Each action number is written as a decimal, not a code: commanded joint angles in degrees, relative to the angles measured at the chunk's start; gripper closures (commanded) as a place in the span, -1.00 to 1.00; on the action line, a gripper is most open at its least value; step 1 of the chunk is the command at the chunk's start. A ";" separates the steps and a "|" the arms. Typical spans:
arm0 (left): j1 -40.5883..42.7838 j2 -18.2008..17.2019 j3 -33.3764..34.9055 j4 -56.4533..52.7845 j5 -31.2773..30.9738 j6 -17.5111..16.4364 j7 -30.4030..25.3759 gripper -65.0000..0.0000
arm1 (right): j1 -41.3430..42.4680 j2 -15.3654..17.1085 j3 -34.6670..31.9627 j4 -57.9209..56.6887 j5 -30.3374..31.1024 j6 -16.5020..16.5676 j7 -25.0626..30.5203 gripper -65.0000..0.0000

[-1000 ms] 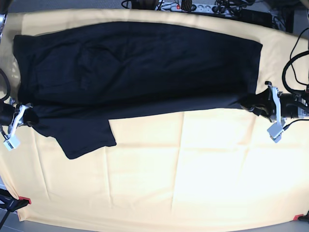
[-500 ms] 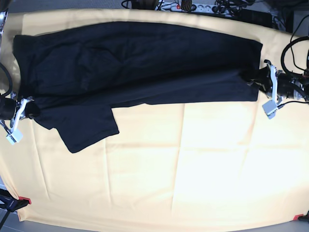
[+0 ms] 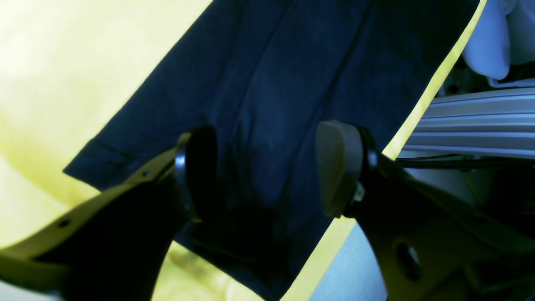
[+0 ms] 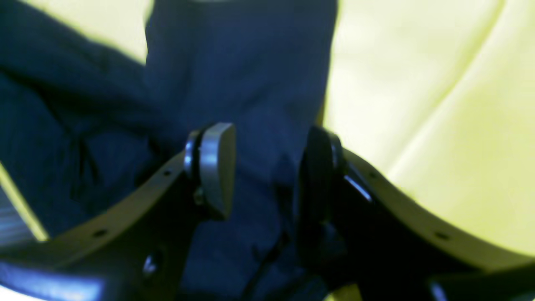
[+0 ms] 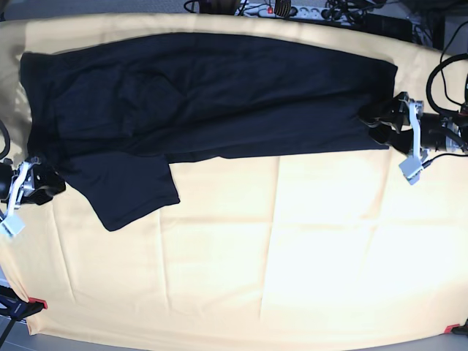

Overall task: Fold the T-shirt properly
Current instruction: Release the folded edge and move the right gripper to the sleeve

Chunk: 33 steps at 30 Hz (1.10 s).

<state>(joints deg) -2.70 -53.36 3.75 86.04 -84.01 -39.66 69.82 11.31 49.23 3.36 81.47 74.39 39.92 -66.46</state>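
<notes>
The dark navy T-shirt [image 5: 212, 91] lies flat across the far half of the table, folded lengthwise, with one sleeve [image 5: 131, 194] sticking out toward the near left. At the shirt's right end my left gripper [image 5: 373, 124] stands open, its jaws astride the cloth edge. From the left wrist, the gripper [image 3: 267, 171] shows a wide gap over the shirt [image 3: 292, 83] with nothing pinched. My right gripper [image 5: 55, 183] sits at the shirt's left end beside the sleeve. In the right wrist view the gripper [image 4: 267, 171] is open, and blurred dark cloth [image 4: 242, 75] lies under the gap.
A pale yellow cloth [image 5: 292, 248] covers the table, held by red clips at the near corners [image 5: 36, 303] [image 5: 451, 328]. Cables and a power strip [image 5: 285, 9] run along the far edge. An aluminium rail [image 3: 480, 121] lies past the table edge by the left arm.
Both grippers, shut on the shirt's ends before, have opened and let go. The left arm carried its end farther back first; the right arm drew slightly back to the left.
</notes>
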 commanded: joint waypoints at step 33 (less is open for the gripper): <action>-0.96 -1.53 -0.76 0.52 -0.99 -0.34 -1.38 -0.20 | 10.45 -22.56 0.46 -21.59 -27.85 -1.05 15.89 -0.07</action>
<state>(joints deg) -2.70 -53.36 3.75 86.04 -84.01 -39.66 69.17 20.18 25.67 3.49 59.22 45.78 38.65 -50.63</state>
